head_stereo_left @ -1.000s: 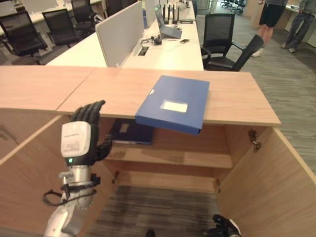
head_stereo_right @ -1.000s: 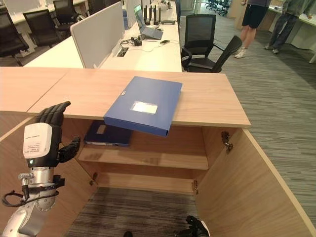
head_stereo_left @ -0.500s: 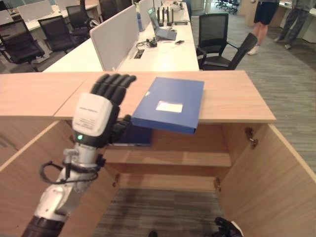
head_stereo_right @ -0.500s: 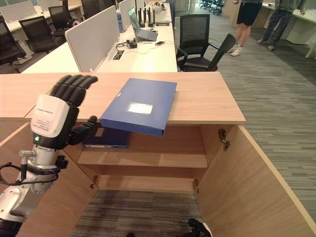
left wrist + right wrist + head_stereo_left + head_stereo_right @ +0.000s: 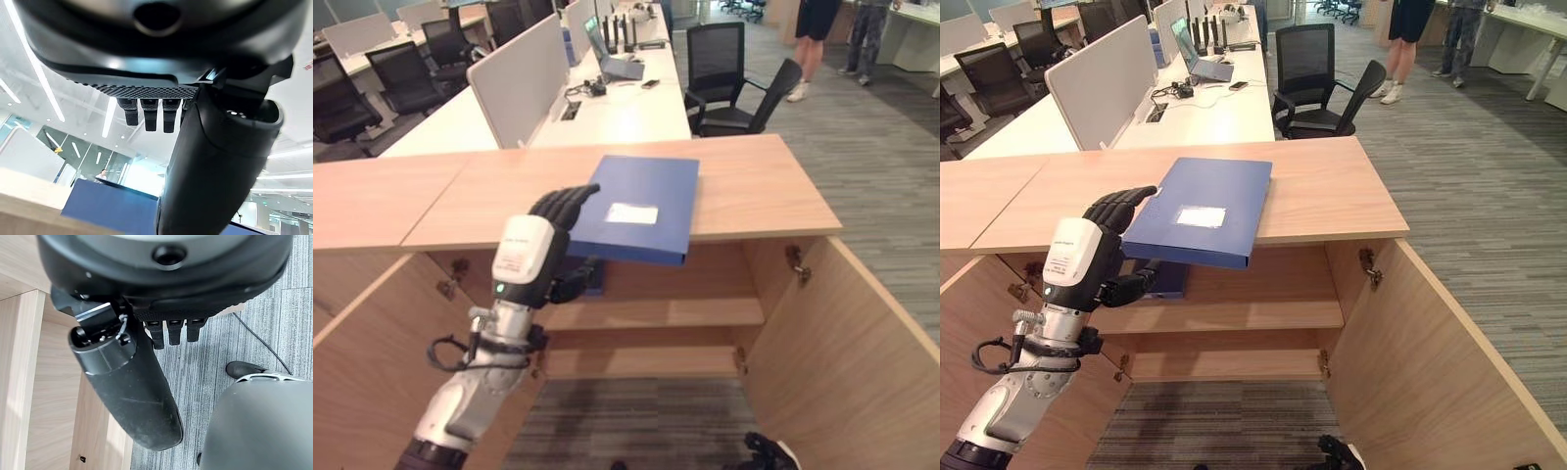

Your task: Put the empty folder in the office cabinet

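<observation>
A low, light-wood office cabinet (image 5: 744, 186) stands with both doors swung open, its inner shelf (image 5: 656, 313) in view. On its top, a flat blue plastic folder (image 5: 641, 206) with a white label lies with its near edge jutting past the front rim. At the folder's 8 o'clock corner, the robot's left hand (image 5: 540, 257) has fingers held open just off the left edge, thumb below the overhang. A second dark blue folder (image 5: 1167, 279) rests on the shelf behind that hand. The right hand (image 5: 146, 377) hangs low over grey carpet, fingers relaxed and empty.
</observation>
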Robot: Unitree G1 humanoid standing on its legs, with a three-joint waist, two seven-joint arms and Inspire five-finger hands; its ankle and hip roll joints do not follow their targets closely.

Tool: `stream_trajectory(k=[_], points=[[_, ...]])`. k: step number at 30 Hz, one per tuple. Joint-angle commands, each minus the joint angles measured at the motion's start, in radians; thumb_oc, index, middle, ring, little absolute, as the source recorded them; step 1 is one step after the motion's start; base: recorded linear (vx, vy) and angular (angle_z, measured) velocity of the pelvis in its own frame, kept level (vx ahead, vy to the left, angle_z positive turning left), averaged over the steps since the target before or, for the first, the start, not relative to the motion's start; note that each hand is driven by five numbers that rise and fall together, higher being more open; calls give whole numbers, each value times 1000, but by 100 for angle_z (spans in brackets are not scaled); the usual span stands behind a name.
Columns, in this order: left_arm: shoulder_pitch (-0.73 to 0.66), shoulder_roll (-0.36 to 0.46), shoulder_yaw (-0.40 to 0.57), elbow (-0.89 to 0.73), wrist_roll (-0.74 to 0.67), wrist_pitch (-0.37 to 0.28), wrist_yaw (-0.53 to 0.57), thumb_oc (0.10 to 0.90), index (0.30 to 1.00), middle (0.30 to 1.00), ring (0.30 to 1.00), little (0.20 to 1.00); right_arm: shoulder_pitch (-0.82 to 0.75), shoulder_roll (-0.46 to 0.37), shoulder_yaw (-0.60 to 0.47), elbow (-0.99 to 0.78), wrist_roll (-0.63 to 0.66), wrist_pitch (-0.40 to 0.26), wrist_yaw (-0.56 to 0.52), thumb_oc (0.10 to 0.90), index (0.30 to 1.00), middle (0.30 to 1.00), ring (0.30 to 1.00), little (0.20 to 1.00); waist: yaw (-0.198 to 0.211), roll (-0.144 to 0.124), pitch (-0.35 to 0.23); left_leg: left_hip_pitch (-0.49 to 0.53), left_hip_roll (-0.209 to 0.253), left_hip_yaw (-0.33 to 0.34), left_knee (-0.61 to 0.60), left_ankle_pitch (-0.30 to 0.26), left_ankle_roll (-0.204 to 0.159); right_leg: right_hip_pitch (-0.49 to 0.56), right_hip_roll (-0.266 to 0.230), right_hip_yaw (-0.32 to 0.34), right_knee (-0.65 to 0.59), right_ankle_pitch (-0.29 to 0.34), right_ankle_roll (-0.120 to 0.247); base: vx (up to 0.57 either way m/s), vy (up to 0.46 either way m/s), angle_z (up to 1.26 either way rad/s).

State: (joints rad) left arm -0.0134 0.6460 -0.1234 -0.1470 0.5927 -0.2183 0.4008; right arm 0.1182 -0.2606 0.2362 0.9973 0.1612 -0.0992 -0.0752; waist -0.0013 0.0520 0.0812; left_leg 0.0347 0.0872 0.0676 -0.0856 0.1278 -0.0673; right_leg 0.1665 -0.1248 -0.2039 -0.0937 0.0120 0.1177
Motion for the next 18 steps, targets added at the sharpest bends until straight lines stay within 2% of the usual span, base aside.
stream_trajectory(k=[1,11,18], points=[[-136,1,58,-26,-44,-17,32,800,900,900,900,900,-73,-13,-8,-16,19,-37,-21,800,900,900,900,900,-11,-21,35,95,4,8,-2,-156,-34,6,16,-30,6,-82,17,0,0,0],[-208,27,-10,54,4,6,20,800,900,900,900,900,-66,-18,-6,-17,20,-34,-20,800,900,900,900,900,-24,-29,33,99,6,8,-2,-158,-35,13,21,-29,6,-86,15,0,0,0],[-331,94,-93,132,88,34,27,800,900,900,900,900,-57,-27,-5,6,28,-32,-13,800,900,900,900,900,-40,-27,26,105,4,2,-2,-162,-36,18,20,-23,6,-88,14,8,0,3]])
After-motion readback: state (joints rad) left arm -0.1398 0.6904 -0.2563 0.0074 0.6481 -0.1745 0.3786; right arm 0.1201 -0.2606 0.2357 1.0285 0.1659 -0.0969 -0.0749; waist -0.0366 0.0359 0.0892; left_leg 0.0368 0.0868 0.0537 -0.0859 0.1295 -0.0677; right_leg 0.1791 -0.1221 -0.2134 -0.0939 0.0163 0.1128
